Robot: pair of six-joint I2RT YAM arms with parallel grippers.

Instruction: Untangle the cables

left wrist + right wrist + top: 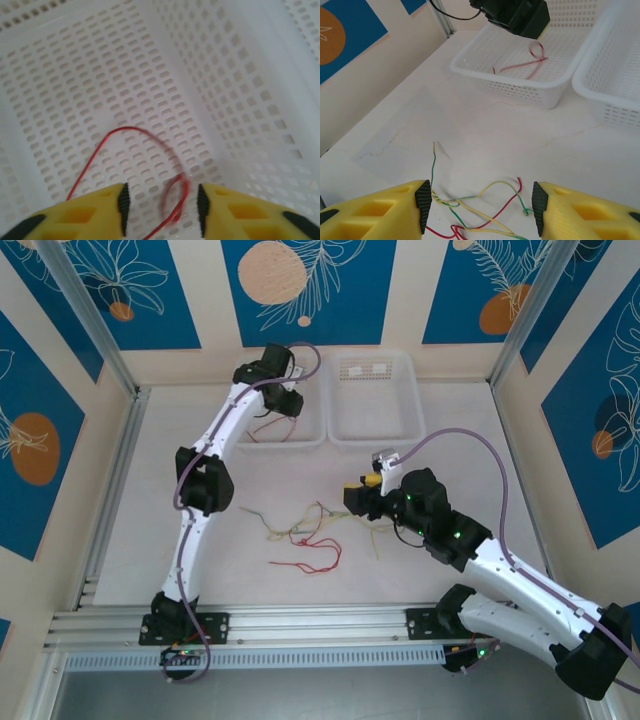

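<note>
Left pincer (161,205) spread inside the left basket (240,75), one red cable (125,129) loose between its jaws; right pincer (480,205) spread above the remaining cables (496,182) tangled on the desk (470,125), and should close on one outer strand, clear of the knot.

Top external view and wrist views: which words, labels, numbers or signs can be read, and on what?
None can be read.
The wall panels carry only leaf and circle drawings.
A pale patch in the right basket is too small to read.
</note>
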